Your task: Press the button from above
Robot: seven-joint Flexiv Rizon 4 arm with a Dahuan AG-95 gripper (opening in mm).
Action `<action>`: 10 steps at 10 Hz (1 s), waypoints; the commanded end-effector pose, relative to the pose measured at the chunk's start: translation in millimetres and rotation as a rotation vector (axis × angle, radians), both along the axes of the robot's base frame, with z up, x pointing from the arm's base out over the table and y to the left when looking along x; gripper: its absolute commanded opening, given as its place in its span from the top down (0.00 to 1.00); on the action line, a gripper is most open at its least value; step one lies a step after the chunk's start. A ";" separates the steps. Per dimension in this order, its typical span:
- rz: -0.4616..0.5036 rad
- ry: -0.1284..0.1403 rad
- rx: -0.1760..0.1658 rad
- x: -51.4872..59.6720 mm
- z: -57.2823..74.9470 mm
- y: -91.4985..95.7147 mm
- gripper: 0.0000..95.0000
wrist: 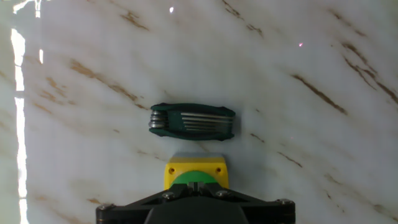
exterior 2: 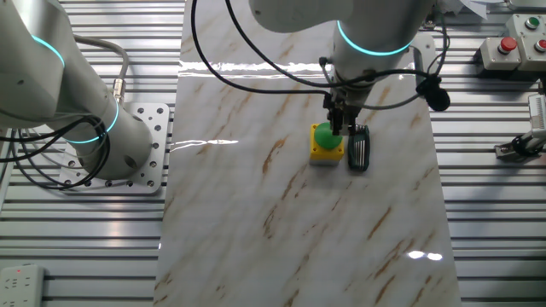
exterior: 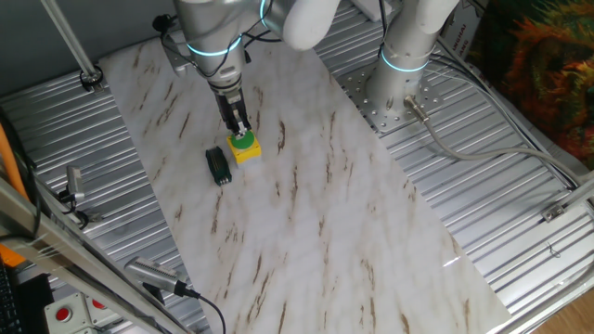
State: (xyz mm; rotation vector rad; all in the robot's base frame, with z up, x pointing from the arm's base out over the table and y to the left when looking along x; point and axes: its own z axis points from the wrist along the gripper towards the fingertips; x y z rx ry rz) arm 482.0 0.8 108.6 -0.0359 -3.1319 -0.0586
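Note:
The button is a round green cap (exterior: 242, 141) on a small yellow square box (exterior: 248, 153) on the marble board. It also shows in the other fixed view (exterior 2: 323, 135) and at the bottom of the hand view (wrist: 186, 178). My gripper (exterior: 239, 129) points straight down, with its tips just above the green cap. In the hand view the two fingertips (wrist: 191, 184) touch each other over the cap, so the gripper (wrist: 196, 184) is shut and holds nothing.
A small dark green folding hex key set lies right beside the yellow box, seen also in the hand view (wrist: 191, 121). A red round button on a grey panel (exterior 2: 508, 45) sits off the board. The arm's base (exterior: 399, 88) stands on the metal table.

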 end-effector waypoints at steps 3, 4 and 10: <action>0.009 0.002 0.001 -1.8 -4.8 -3.9 1.00; 0.013 0.002 0.000 -2.5 -5.8 -6.6 1.00; 0.015 -0.010 0.004 -4.6 -13.8 -9.9 1.00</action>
